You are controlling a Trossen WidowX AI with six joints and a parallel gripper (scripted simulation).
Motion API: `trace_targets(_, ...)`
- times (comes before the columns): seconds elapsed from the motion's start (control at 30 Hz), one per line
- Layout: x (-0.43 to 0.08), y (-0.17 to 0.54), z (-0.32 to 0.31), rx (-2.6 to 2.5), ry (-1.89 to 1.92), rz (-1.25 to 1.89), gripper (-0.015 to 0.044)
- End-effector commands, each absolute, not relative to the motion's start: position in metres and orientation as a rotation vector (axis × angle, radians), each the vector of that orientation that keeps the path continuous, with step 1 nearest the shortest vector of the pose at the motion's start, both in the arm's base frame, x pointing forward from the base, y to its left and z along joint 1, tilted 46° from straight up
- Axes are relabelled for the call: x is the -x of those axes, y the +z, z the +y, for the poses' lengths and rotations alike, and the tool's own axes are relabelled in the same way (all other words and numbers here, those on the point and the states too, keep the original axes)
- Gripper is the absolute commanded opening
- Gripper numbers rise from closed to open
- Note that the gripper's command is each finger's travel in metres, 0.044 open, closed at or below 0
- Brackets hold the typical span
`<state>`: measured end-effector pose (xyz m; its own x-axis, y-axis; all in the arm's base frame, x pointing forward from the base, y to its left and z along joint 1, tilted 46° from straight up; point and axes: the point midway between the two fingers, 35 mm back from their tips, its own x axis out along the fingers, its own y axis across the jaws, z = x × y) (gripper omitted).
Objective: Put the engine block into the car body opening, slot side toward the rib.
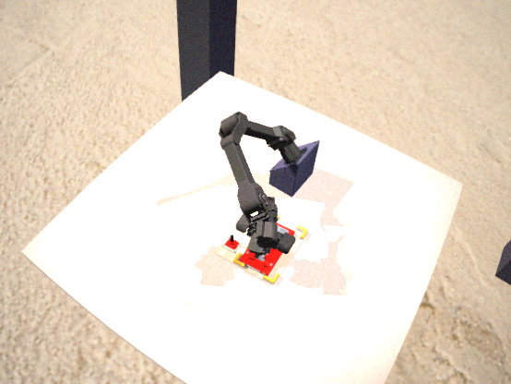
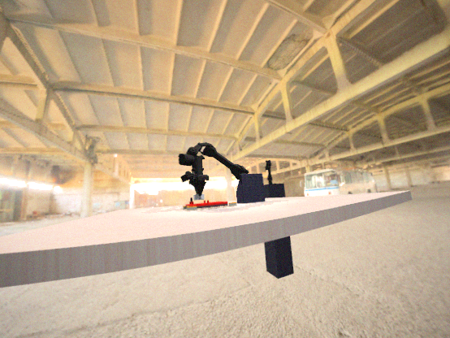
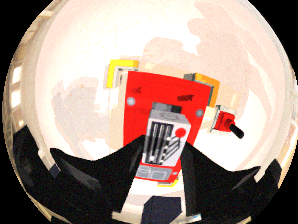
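Note:
The car body [image 1: 260,266] [image 2: 217,203] [image 3: 136,125] is a flat red plate lying between corner brackets. My gripper [image 2: 199,194] [image 3: 163,141] is shut on the engine block [image 2: 198,197] [image 3: 167,137], a light grey block with dark slots and a red round spot on top. In the exterior view the block appears a little above the body. In the wrist view it covers most of the opening [image 3: 174,107], whose dark far edge shows beyond it. The block looks slightly turned against the body. Its underside and its fit with the rib are hidden.
Yellow corner brackets [image 1: 272,279] [image 3: 122,64] stand around the body. A small red piece with a black stick [image 1: 231,244] [image 3: 225,121] stands beside it. A grey outlined panel [image 3: 151,173] lies on the body near the fingers. My arm's dark blue base [image 1: 292,177] [image 2: 250,188] stands behind.

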<state>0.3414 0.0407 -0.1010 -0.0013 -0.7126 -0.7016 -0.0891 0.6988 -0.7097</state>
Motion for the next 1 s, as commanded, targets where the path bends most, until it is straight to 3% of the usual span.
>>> trace_targets(0.0, -0.3425, -0.1007, 0.0407, 0.685, -0.565, 1.507, 0.0159)
trace_targets(0.97, -0.3436, -0.1016, 0.0394, 0.713, -0.539, 1.520, 0.0159)
